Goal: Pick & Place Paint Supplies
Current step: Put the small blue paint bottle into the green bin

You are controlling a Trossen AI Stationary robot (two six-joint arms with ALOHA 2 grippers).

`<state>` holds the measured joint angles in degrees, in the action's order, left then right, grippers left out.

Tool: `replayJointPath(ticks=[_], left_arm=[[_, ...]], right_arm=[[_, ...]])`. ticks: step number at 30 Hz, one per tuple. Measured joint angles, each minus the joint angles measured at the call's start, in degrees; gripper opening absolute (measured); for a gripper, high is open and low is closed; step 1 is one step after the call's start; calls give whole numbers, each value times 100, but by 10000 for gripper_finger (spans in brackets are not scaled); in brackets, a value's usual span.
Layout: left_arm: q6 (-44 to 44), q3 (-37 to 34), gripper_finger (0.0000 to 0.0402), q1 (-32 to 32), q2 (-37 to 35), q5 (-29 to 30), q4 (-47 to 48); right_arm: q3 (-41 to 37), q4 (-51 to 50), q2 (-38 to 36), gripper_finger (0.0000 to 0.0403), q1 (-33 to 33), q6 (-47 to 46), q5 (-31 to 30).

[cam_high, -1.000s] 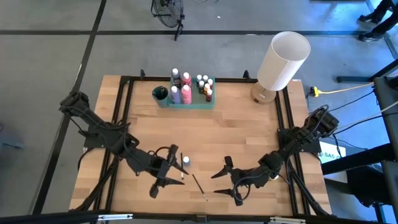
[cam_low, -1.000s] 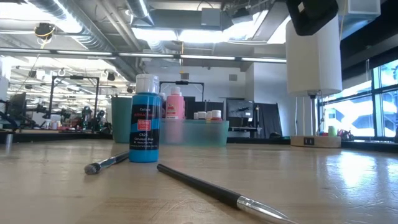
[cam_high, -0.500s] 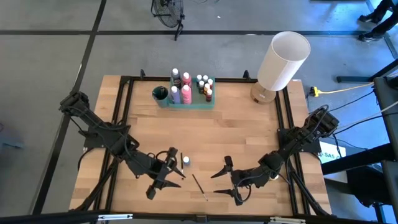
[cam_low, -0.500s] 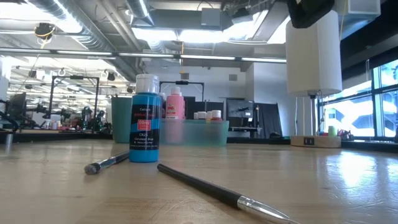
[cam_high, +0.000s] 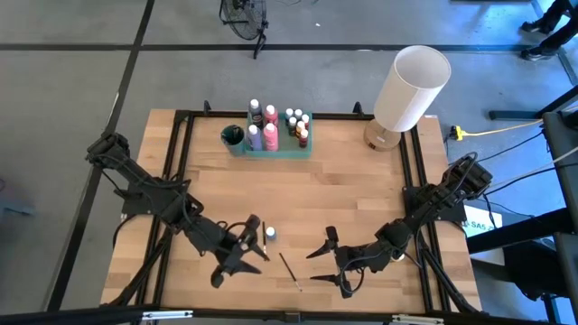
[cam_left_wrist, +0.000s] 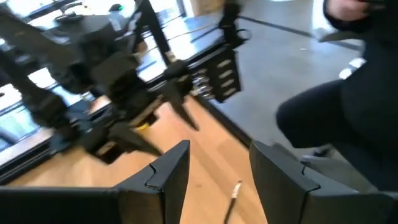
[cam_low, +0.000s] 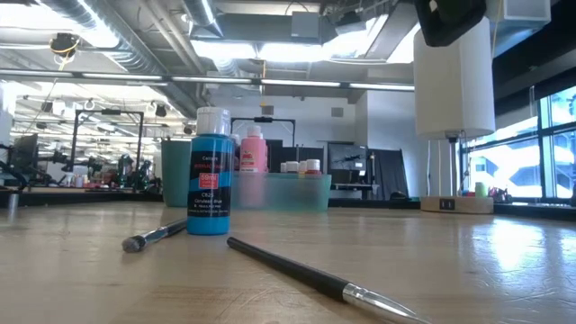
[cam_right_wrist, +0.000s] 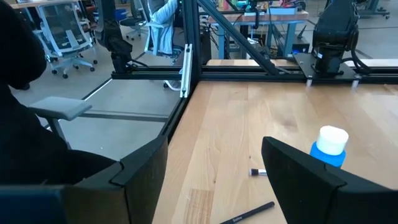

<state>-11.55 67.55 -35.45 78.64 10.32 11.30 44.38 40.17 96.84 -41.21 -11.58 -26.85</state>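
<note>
Blue paint bottle (cam_low: 210, 173): stands upright with its white cap on, alone on the near middle of the desk (cam_high: 352, 190), well apart from the tray.
Paintbrushes: one (cam_low: 160, 236) lies just beside the blue bottle, touching or nearly touching its base; the other (cam_low: 315, 278) lies flat a little nearer the desk's front edge, slanted, its metal ferrule pointing toward the front.
Other bottles (cam_high: 271, 125): pink, purple and smaller white-capped ones stand packed in the green tray (cam_high: 280, 150) at the far side of the desk, a dark green cup (cam_high: 232, 136) touching the tray's left end.
Left claw (cam_high: 237, 256): well above the desk just left of the blue bottle, fingers partly spread, holding nothing.
Right claw (cam_high: 327, 264): well above the desk to the right of the slanted brush, fingers spread wide, empty.
Lamp (cam_high: 408, 90): big white cylinder, at the far right corner of the desk.
</note>
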Motion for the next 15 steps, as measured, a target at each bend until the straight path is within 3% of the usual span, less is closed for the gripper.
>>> replayJointPath(ticks=[8,15], left_arm=[[581,0,162,-3,-1,83,1],[17,0,162,-3,-1,86,-12]], right_arm=[[0,-10,0,265,0,19,-2],[0,-12,0,265,117,30,-5]])
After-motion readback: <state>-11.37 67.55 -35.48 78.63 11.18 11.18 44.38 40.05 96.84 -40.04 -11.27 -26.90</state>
